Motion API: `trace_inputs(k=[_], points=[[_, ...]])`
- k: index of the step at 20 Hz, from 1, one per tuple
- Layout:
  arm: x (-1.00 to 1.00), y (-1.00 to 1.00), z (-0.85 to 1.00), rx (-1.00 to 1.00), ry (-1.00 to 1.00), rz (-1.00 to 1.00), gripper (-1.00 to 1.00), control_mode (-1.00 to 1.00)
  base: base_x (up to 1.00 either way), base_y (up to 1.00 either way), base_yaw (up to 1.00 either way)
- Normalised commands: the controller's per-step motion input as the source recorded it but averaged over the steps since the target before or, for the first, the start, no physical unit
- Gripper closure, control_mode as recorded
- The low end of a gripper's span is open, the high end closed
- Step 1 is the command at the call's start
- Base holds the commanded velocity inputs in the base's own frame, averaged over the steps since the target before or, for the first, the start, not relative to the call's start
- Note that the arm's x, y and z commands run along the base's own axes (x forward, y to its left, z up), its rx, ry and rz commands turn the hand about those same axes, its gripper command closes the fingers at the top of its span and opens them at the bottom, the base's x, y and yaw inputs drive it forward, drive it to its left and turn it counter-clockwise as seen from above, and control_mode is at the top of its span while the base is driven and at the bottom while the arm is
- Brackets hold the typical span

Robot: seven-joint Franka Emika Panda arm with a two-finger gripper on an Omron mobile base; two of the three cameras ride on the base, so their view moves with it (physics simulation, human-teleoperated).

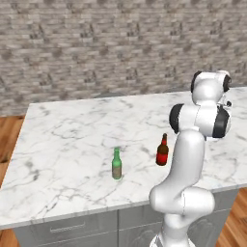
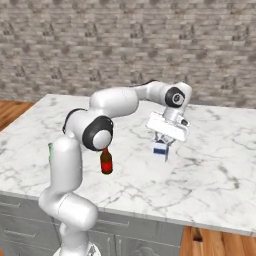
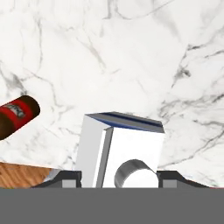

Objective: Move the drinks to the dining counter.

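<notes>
End effector (image 2: 164, 145) pinches boxy white milk carton (image 2: 160, 148).

A white marble dining counter (image 1: 72, 130) carried a green glass bottle (image 1: 116, 164) and a red-brown beer bottle (image 1: 162, 151) near its front edge.

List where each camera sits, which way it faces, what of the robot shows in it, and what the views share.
Left base view: behind the arm's left, looking forward and down over the dining counter, green glass bottle and beer bottle; arm at lower right.
Right base view: behind its right; arm at lower left, gripper around the milk carton.
Hand view: looks down along the fingers.
Shared: beer bottle, marble.
</notes>
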Motion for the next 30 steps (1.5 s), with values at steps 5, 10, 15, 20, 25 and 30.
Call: trace_inputs(k=[5, 10, 15, 20, 25, 30], points=[[-0.31, 0.36, -0.04, -0.33, -0.40, -0.05, 1.00, -1.00, 0.00, 0.00, 0.00], [-0.31, 0.14, 0.00, -0.16, -0.31, -0.06, 1.00, -1.00, 0.00, 0.00, 0.00], [-0.05, 0.00, 0.00, 0.01, -0.01, -0.07, 1.00, -1.00, 0.00, 0.00, 0.00], [0.00, 0.00, 0.00, 0.04, 0.01, -0.04, 1.00, -1.00, 0.00, 0.00, 0.00], [0.00, 0.00, -0.01, 0.16, 0.12, -0.02, 1.00, -1.00, 0.00, 0.00, 0.00], [0.00, 0.00, -0.07, 0.17, 0.05, -0.02, 1.00, -1.00, 0.00, 0.00, 0.00]])
